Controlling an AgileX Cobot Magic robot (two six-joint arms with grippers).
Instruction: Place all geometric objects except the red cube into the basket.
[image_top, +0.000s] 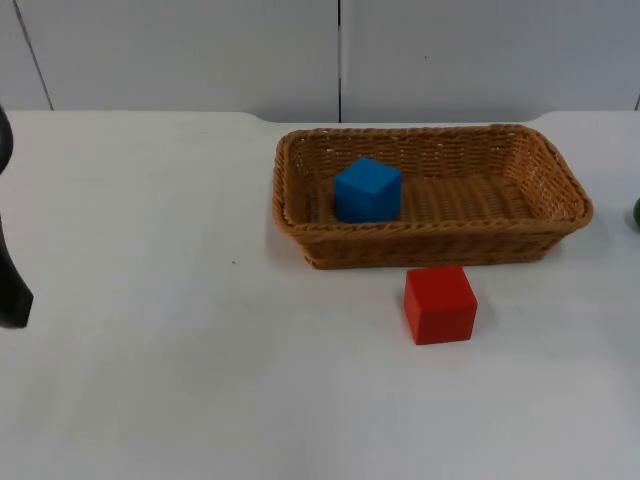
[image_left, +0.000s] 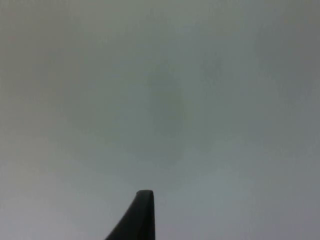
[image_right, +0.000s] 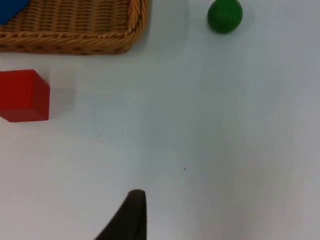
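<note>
Wicker, woven brown, makes up the basket (image_top: 432, 243), which stands toward the far right part of the white table (image_top: 150, 300), its long side running along the far edge. A blue cube (image_top: 367, 189) sits inside the basket at its left end, close to the near wall. A red cube (image_top: 439, 304) rests on the table just beside the basket's near wall, apart from it, in front of the middle of the basket. A green ball (image_right: 225, 15) lies on the table beyond the basket's right end, near the table's right edge and well apart from the red cube; in the top view it is a sliver at the frame's edge (image_top: 636, 212). The left gripper hangs over bare table at the left edge, one black fingertip (image_left: 136, 220) over plain white surface; whether its fingers are wide or narrow I cannot tell. The right gripper hangs over the table near the right side, one fingertip (image_right: 129, 218) showing, looking toward the red cube, basket corner and green ball; its spread I cannot tell either.
</note>
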